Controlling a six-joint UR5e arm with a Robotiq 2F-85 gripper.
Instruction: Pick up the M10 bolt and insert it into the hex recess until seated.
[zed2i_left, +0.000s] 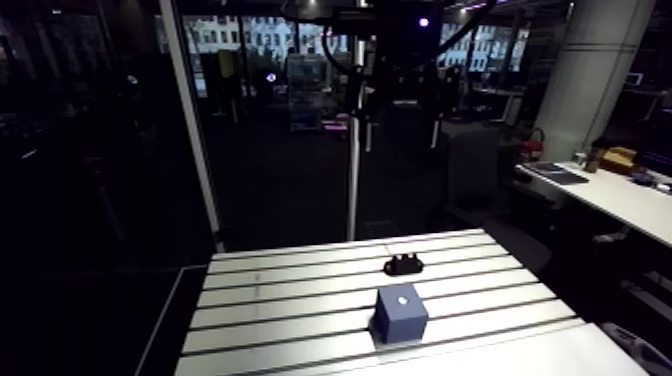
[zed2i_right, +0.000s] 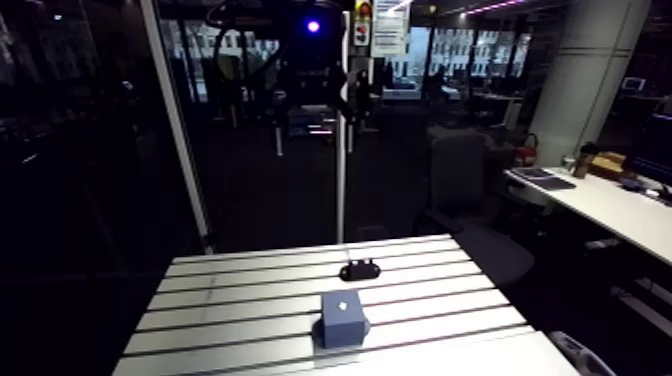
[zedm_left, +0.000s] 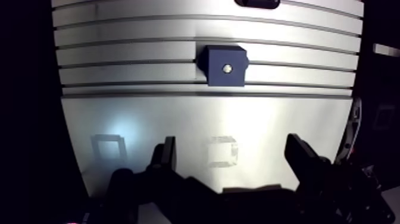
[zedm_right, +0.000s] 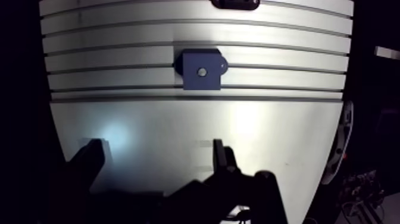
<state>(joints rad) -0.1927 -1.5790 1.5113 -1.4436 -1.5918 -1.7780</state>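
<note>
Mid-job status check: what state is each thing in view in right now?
Gripper: open, empty, short of the block.
Blue block: upright on the table, shiny dot centred on top.
Black part: lying beyond the block, apart from it.

Robotics lab or workshop, slotted aluminium table (zed2i_left: 280, 300), dark blue block (zed2i_left: 400, 316) and small black part (zed2i_left: 404, 264) resting on it

A small black part (zed2i_left: 403, 264) lies on the slotted aluminium table (zed2i_left: 300, 300) near its far edge
</note>
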